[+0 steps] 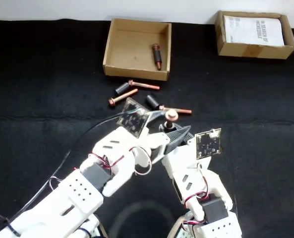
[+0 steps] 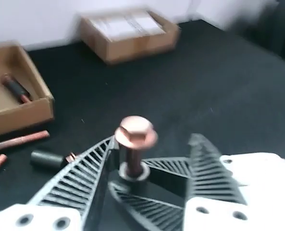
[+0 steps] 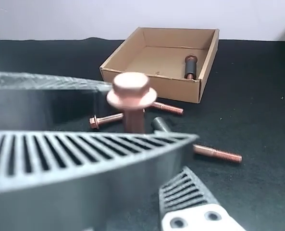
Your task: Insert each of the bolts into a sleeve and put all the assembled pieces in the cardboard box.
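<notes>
**Bolt upright in the sleeve, box beyond on the left arm's side**

The right end effector has its fingers pressed together on a dark sleeve, held mouth up above the table. A copper bolt stands in that sleeve with its long axis upright, head on top and shank pointing down into the bore. Bare shank shows between head and sleeve, so I judge it entered but not fully home. The left end effector meets the right one at this same piece from the opposite side. Whether it is clamped or loose, I cannot tell.

Just beyond the two end effectors lie the loose parts: three bolts flat on the table, and two sleeves among them.

Farther out again sits the open cardboard box, with one assembled piece lying inside near its right wall. From the held piece the box lies away from the arms and somewhat toward the left arm's side, so the left arm looks the better placed to carry it there once the bolt is seated. A second box, holding a printed sheet, stands well apart on the right.
</notes>
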Robot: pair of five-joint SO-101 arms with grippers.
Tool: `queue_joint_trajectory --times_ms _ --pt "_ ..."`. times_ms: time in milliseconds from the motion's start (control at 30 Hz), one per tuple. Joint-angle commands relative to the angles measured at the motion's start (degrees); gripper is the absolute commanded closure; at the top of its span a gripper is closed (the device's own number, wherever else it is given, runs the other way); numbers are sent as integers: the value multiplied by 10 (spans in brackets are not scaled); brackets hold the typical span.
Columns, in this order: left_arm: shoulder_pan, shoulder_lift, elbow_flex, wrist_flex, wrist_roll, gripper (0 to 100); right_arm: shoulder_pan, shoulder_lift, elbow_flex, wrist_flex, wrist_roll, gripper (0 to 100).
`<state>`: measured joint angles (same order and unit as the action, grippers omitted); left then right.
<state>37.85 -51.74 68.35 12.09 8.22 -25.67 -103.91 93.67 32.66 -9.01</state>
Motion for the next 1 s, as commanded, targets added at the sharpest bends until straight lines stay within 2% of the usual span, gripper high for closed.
queue_joint_trajectory --times_ms 0,167,400,600,767,967 --pt "5 -1 -19 55 3 628 8 -9 -6 -15 5 991" --pt "-48 -4 -49 100 0 626 9 -9 -9 -15 5 991" --pt "-138 -7 -154 265 -1 627 11 -9 -8 -15 5 991" --pt "-206 -84 -167 329 -1 628 26 -8 1 -16 5 991" --pt "-268 -178 -121 362 -2 628 56 -7 -38 -15 5 991" --pt "-333 -305 6 362 -1 628 80 1 -100 -14 5 991"
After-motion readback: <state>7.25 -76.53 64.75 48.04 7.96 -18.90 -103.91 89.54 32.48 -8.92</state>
